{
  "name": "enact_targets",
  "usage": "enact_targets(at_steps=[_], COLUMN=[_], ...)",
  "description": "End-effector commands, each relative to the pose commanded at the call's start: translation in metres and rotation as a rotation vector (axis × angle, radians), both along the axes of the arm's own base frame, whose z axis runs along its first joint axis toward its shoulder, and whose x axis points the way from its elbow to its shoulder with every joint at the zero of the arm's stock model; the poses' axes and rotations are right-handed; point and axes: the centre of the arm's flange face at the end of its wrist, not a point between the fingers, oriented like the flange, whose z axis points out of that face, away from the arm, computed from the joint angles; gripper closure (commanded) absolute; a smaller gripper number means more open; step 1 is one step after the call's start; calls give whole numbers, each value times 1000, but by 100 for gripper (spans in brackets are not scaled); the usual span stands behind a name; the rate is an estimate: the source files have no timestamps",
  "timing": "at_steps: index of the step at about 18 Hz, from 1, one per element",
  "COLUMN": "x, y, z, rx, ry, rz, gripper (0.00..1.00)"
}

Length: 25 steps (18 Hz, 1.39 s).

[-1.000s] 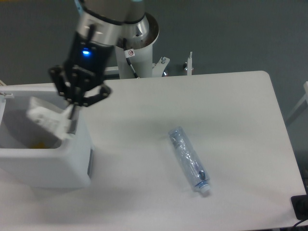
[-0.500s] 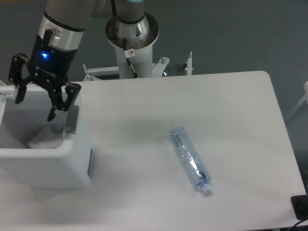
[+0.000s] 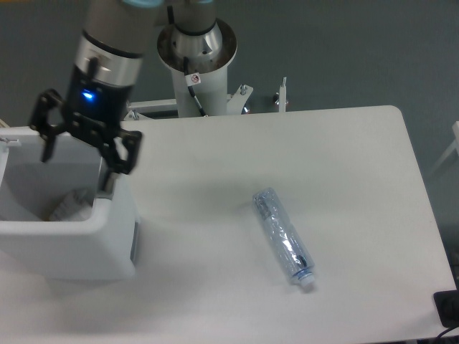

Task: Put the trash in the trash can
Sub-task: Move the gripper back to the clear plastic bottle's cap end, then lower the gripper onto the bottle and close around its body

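Camera: trash can [image 3: 86, 247] cropped left.

The tool [image 3: 84, 152] hangs over the white trash can [image 3: 72, 240] at the desk's [image 3: 287, 143] left edge, its black fingers spread wide and holding nothing. A whitish crumpled wrapper wad [image 3: 72, 204] lies inside the can. The clear bluish bottle [image 3: 282, 236] lies on its side well apart to the right, white cap toward the desk's near edge.

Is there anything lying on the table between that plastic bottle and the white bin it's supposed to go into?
Nothing visible: only bare table lies between the bottle and the bin.
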Motion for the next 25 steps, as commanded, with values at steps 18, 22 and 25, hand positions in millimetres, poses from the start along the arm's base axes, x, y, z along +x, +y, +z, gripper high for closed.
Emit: enact_targets(at_steps=[18,22,25], x=[-158,-182,-199], y=[26,18,9], z=[-197,-235,-255], rx=[-426,-544,-609], ry=[-34,24,55], rz=[263,302,319], gripper=[0,0,0])
